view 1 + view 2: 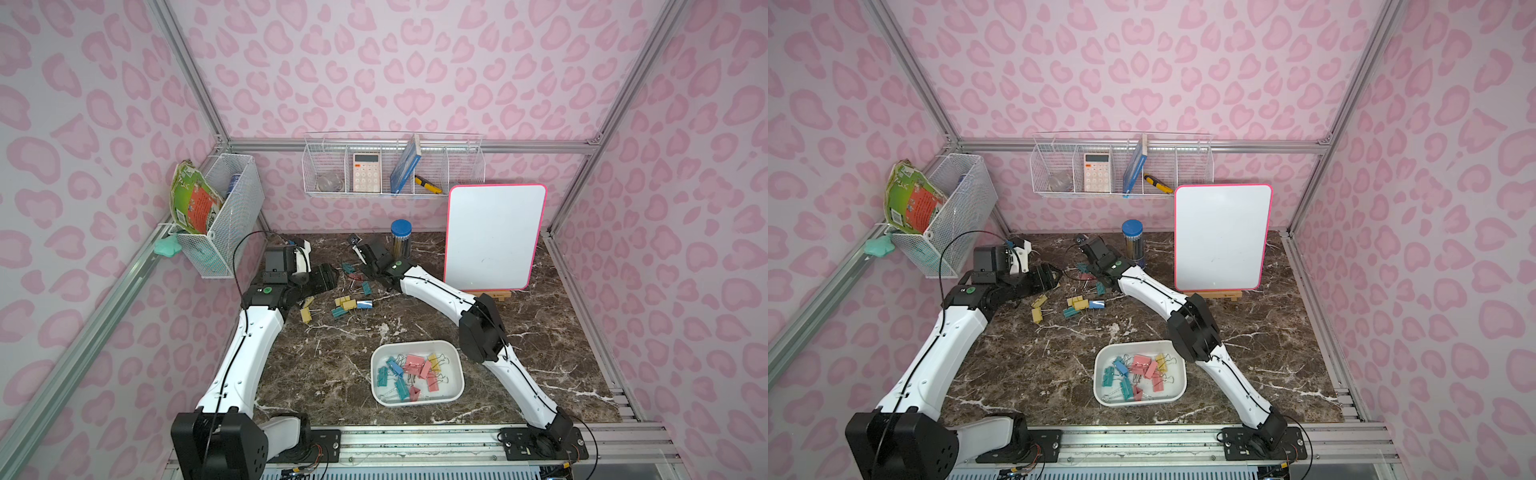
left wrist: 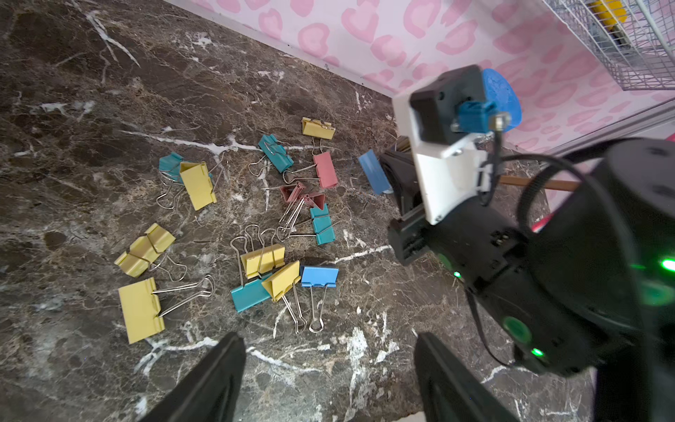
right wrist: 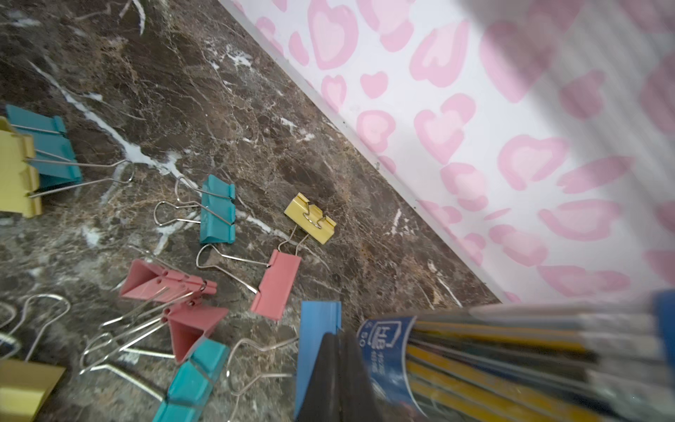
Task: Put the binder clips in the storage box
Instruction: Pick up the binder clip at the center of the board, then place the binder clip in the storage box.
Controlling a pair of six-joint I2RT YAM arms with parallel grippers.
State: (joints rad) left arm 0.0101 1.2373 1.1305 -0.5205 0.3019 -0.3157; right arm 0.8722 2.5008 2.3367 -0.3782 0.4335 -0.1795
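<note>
Several loose binder clips (image 1: 348, 303) (image 2: 263, 257) in yellow, teal, pink and blue lie on the dark marble table at the back left. The white storage box (image 1: 452, 390) (image 1: 1177, 387) sits near the front and holds several clips (image 1: 412, 369). My left gripper (image 2: 328, 339) (image 1: 333, 277) hangs open over bare marble just beside the pile, with nothing between its fingers. At the pile's far side my right gripper (image 3: 338, 338) (image 2: 385, 175) is shut on a blue binder clip (image 3: 317, 329) (image 2: 372, 171), which stands tilted at its tip, close to the pencil jar.
A clear jar of pencils with a blue lid (image 1: 401, 237) (image 3: 511, 358) stands right beside the right gripper. A pink-framed whiteboard (image 1: 494, 237) leans on a small easel at the back right. White wire baskets (image 1: 392, 166) (image 1: 226, 216) hang on the back and left walls.
</note>
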